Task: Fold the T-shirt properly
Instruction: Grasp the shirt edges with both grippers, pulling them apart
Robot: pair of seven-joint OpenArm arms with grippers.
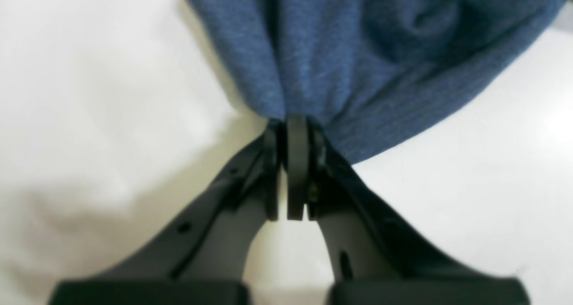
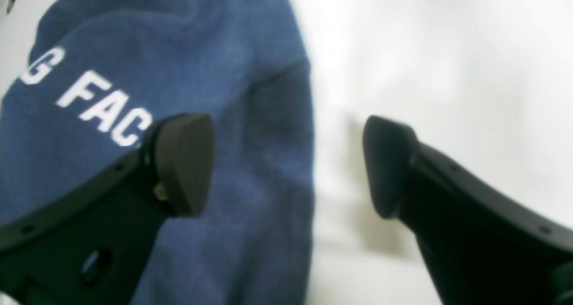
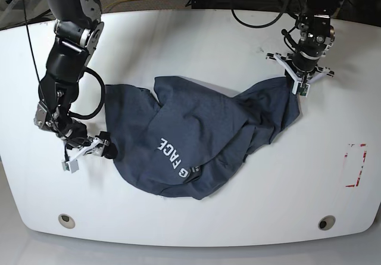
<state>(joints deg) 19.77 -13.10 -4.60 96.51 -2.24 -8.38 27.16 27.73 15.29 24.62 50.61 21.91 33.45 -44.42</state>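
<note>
Base view shows the dark slate-blue heathered cotton T-shirt (image 3: 196,137) lying crumpled across the middle of the white oval table (image 3: 190,33), its folds piled over one another and part of its white block lettering reading upside down near the lower edge of the heap. One bunched end of the garment stretches up toward the far right side, where the left gripper (image 3: 296,81) stands over it with its jaws pinched together on the cloth. From the left wrist view, that black gripper (image 1: 293,130) has its fingers pressed tight around a gathered tuck of blue fabric, pleats fanning away from the pinch point, with bare white tabletop on both sides.

On the near left side of the base view, the right gripper (image 3: 89,150) sits low at the shirt's edge. From the right wrist view, its two black rounded fingertips (image 2: 186,161) are spread well apart: one hangs over the blue fabric beside the white letters "FAC", the other over bare table, with the shirt's edge running between them. Whether they touch the cloth cannot be told.

A red rectangular outline (image 3: 356,165) is marked on the table near its right edge, well apart from the shirt. Two round metal-ringed holes (image 3: 66,220) sit near the table's front rim. Dark cables (image 3: 256,15) trail beyond the far edge.
</note>
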